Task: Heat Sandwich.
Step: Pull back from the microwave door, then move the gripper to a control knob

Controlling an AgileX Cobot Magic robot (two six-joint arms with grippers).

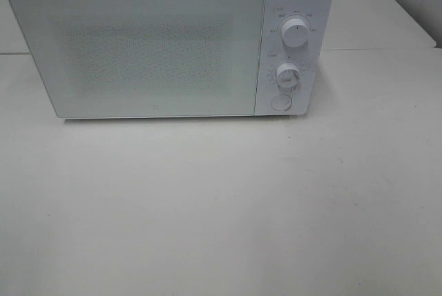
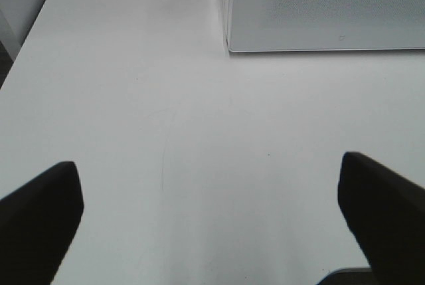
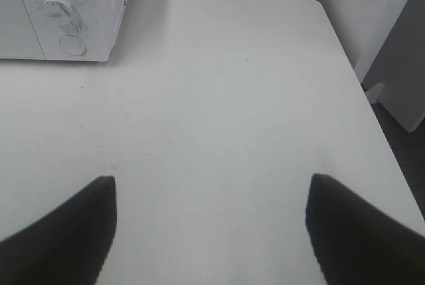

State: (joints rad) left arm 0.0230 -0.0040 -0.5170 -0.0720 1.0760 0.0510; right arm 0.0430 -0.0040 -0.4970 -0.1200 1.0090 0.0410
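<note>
Two end effectors show in my wrist feeds, and both stand spread wide with nothing between the fingers. The left end effector hangs over bare tabletop, its dark fingers far apart. The right end effector is just as wide and grips nothing, with only the pale surface showing between its fingers.

From the high camera, the white microwave sits at the 12 o'clock end of the tabletop, front facing me. Its door is shut and the speckled window is too frosted for me to see inside. The control panel lies at 3 o'clock of the door. On it the upper knob has the lower knob at its 6 o'clock, and the round button sits at 6 o'clock of that.

The left wrist camera catches one lower front corner of the microwave, well apart from the fingers. The right wrist camera catches the panel side, with the lower knob and the button.

I cannot tell where the sandwich is: no feed shows it.
</note>
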